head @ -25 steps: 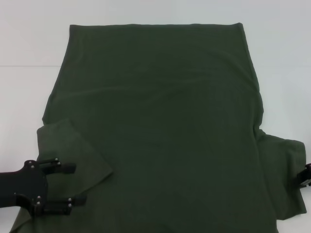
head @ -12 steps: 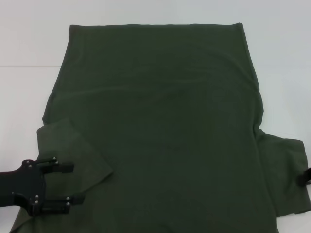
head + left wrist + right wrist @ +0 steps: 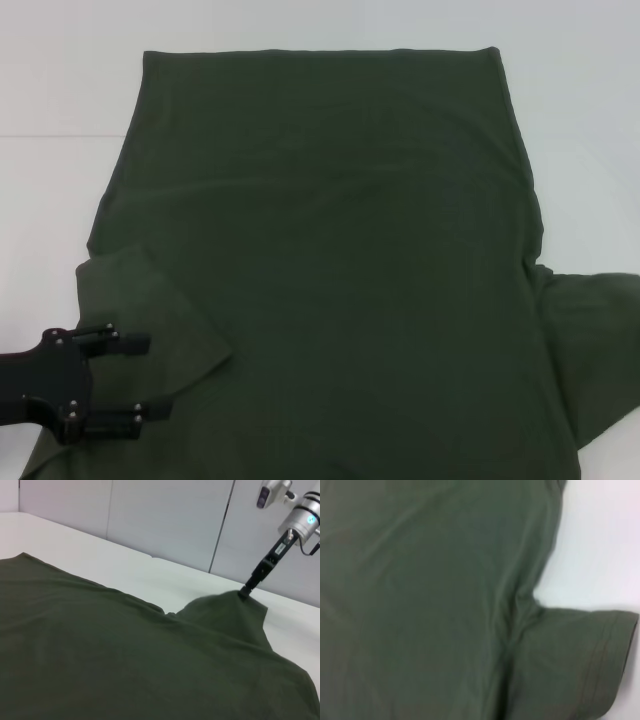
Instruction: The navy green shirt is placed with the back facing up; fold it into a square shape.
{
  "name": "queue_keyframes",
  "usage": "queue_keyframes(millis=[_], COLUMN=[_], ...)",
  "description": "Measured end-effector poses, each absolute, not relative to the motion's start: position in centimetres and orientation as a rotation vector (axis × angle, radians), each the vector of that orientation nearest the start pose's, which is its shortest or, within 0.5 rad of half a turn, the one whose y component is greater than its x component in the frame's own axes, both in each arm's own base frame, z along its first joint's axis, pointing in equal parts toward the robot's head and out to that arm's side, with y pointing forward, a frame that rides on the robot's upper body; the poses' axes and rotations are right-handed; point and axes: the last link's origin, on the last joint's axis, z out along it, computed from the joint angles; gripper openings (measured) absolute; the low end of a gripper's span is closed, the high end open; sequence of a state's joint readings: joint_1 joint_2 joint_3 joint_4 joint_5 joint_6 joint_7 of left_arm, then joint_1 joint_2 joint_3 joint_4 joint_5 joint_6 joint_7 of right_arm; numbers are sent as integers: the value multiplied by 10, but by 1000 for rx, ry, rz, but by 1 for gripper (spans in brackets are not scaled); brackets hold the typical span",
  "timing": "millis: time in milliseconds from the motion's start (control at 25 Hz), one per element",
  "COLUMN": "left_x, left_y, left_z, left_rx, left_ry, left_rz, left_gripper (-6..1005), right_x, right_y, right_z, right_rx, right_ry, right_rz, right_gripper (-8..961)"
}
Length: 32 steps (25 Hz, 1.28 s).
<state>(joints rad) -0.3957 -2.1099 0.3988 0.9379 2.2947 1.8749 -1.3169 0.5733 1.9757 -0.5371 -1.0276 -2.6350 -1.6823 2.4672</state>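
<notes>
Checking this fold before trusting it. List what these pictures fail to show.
- Right hand: outside the head view; far off in the left wrist view, fingertips buried in the lifted sleeve, so the grip is unclear.
- Navy green shirt: collar end cut off by the head view's lower edge.
- Shirt front: face-down on the table, hidden.
- Left hand: open above the folded sleeve; contact unclear.

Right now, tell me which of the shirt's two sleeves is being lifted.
The right sleeve: the right gripper pinches its edge and tents it off the table. The left sleeve lies folded flat onto the navy green shirt.
</notes>
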Motion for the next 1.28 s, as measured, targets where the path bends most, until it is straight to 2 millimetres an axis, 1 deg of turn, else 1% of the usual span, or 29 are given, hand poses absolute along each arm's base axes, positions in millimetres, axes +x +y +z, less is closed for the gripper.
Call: queue_keyframes(millis=[120,400,600,760,880,1000,1240,1280], left_x=[-307,-306,-307,-307,-306,-306,-307,-307], left_y=[265,266,266,266,267,267,266,265], left_z=[51,51,52,52,53,53,53,53], left_rx=[-2760,-2760,-2760,-2759,-2759,-2759,-2758,-2759], left_ry=[-597,-595,-595,-604,-606,-605,-610,-610], left_rz=[-538,-537,-534,-535,-536,-535,-534,-535], left_gripper=[848,848,848,848,848,848,848,848], right_x=[309,293,287,276,262,247,215,208], right_y=[340,352,356,363,370,377,386,388], right_z=[112,113,119,117,108,95,58,50], right_rx=[-2129,-2174,-2181,-2217,-2274,-2338,-2466,-2492], right_ry=[1746,1701,1677,1648,1616,1580,1498,1472], right_rz=[67,68,78,75,52,10,-99,-120], right_gripper=[3,3,3,4,4,4,4,4])
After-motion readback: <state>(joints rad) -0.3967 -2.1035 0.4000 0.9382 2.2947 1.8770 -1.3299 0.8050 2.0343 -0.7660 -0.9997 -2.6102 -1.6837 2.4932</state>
